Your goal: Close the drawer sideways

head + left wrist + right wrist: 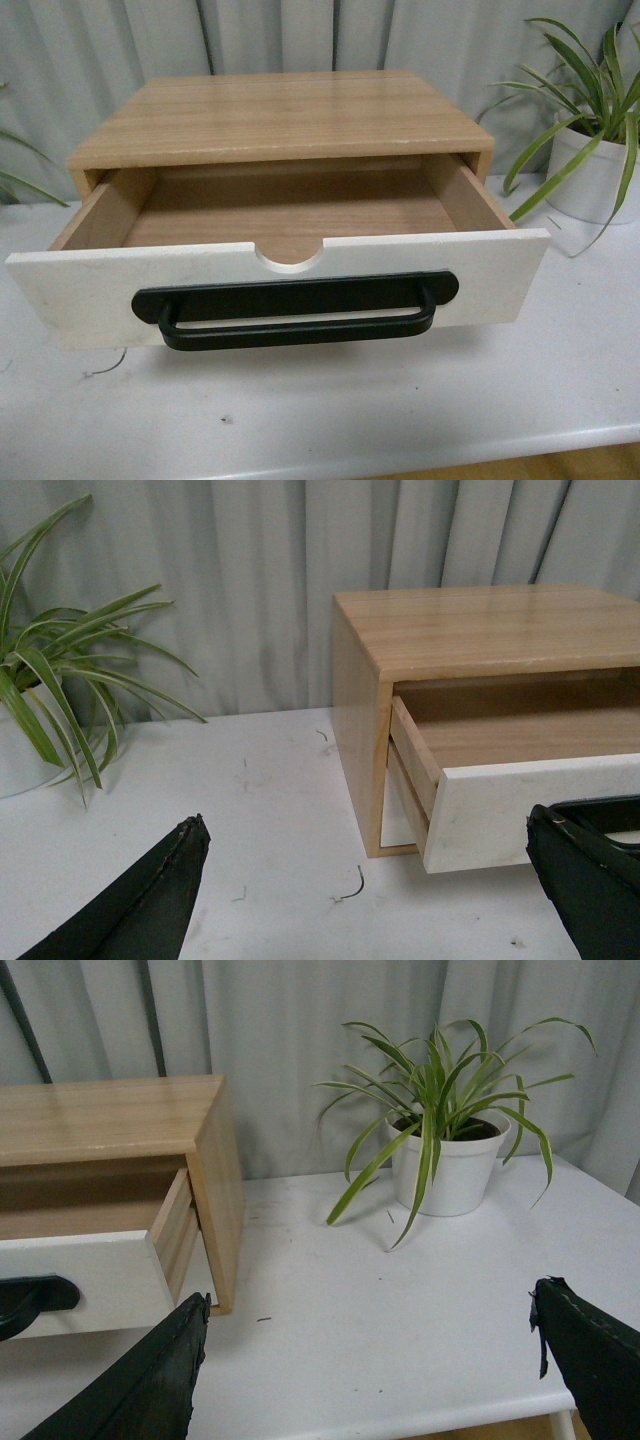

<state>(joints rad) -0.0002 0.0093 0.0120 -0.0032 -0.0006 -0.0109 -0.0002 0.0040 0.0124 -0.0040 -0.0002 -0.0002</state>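
Observation:
The drawer (90, 290) stands pulled well out of a light wood cabinet (280, 115). It has a white front panel, a long black bar handle (295, 310), a half-round notch in its top edge and light wood sides. It is empty inside. Neither arm shows in the front view. My left gripper (370, 880) is open and empty, low over the table to the drawer's left; the drawer's left corner (480, 810) lies ahead of its fingers. My right gripper (370, 1355) is open and empty over bare table to the drawer's right (100, 1275).
The cabinet stands on a white table (400, 410) before a grey curtain. A potted plant in a white pot (595, 175) stands right of the cabinet, also in the right wrist view (450, 1165). Another plant (40, 710) stands far left. The table's front edge (400, 1415) is near.

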